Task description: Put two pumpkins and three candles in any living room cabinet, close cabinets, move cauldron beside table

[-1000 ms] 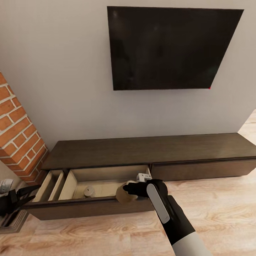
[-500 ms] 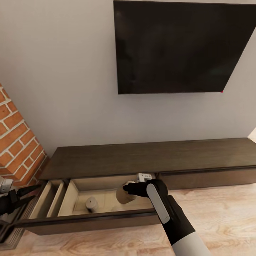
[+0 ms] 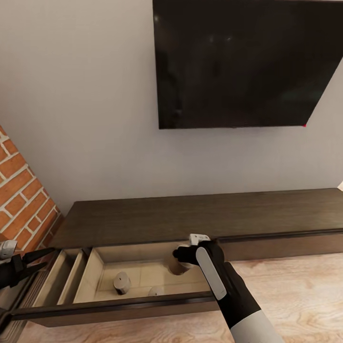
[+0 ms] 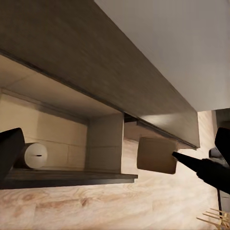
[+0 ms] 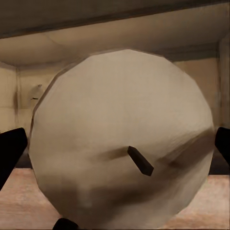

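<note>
The long dark brown cabinet stands against the wall, its left drawer pulled out. My right gripper is shut on a beige candle and holds it over the drawer's back right part. In the right wrist view this candle sits between the two fingers, wick toward the camera. A second candle stands on the drawer floor, and a pale round stub shows just behind the drawer front. My left gripper hangs open by the drawer's left end. The left wrist view shows the standing candle and the held candle.
A black TV hangs on the wall above the cabinet. A brick column rises at the left. A narrow side compartment lies left of the drawer. The cabinet's right front is shut. Wood floor spreads in front.
The camera has shifted closer and upward. My right gripper has carried the candle from the drawer's front edge to deeper over its inside. The left gripper has moved forward too.
</note>
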